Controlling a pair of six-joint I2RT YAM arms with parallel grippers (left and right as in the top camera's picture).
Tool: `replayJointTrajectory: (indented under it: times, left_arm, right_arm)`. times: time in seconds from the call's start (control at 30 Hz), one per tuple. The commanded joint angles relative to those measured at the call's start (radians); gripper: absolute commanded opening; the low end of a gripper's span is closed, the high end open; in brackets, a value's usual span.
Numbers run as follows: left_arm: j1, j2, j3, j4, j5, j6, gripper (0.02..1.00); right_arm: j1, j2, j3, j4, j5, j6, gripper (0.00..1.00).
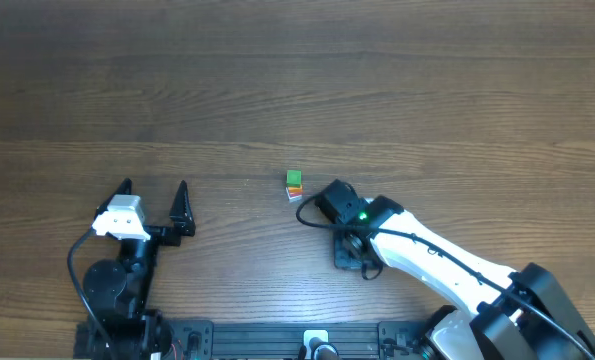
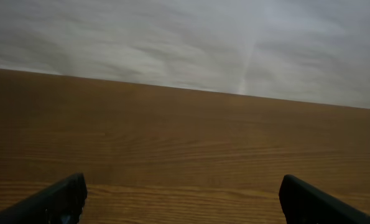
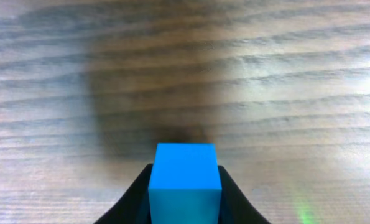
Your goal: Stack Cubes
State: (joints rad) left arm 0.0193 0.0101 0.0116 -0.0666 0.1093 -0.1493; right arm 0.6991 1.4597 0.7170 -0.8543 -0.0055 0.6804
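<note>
At the left of the wooden table (image 1: 297, 80), my left gripper (image 1: 154, 190) rests near its base with its two dark fingers (image 2: 60, 199) spread wide and nothing between them. Its wrist view looks across bare wood grain.

Near the table's middle stands a small stack (image 1: 294, 185): a green cube (image 1: 294, 178) on top of what look like orange, red and white ones. They are too small for me to judge how squarely they sit.

Just to the right of the stack, close beside it but not touching, is my right gripper (image 1: 315, 203). In its wrist view it is closed on a blue cube (image 3: 185, 180), with one finger (image 3: 135, 196) pressed flat against each of two opposite sides. The cube sits square and upright in the grip, with its front face and top edge showing. Below it I see wood grain and a dark shadow.

I judge the blue cube to be light, rigid and smooth-sided, so moderate pressure should hold it and it should not deform. Opposite flat faces, as it is held now, are the right place to grip. A corner grip would let it twist. The stack itself is narrow and probably light, so a nudge from a finger could topple it. The cube should come down level and centred before the fingers let go.
</note>
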Motion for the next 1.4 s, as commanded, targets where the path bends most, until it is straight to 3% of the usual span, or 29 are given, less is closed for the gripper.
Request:
replayJointTrajectory:
  times: [0.03, 0.3, 0.63, 1.4]
  left_arm:
    - [0.005, -0.004, -0.006, 0.0, 0.013, 0.015, 0.998]
    - [0.005, -0.004, -0.006, 0.0, 0.013, 0.015, 1.0]
    - [0.005, -0.004, -0.006, 0.0, 0.013, 0.015, 1.0]
    - [0.005, -0.004, -0.006, 0.0, 0.013, 0.015, 1.0]
  right_arm:
    - [0.003, -0.005, 0.224, -0.128, 0.027, 0.002, 0.141]
    - [0.055, 0.071, 0.621, -0.295, 0.04, 0.002, 0.097]
    - [0.081, 0.37, 1.02, -0.514, 0.074, 0.065, 0.075]
    - [0.058, 0.511, 1.05, -0.47, 0.082, 0.109, 0.016]
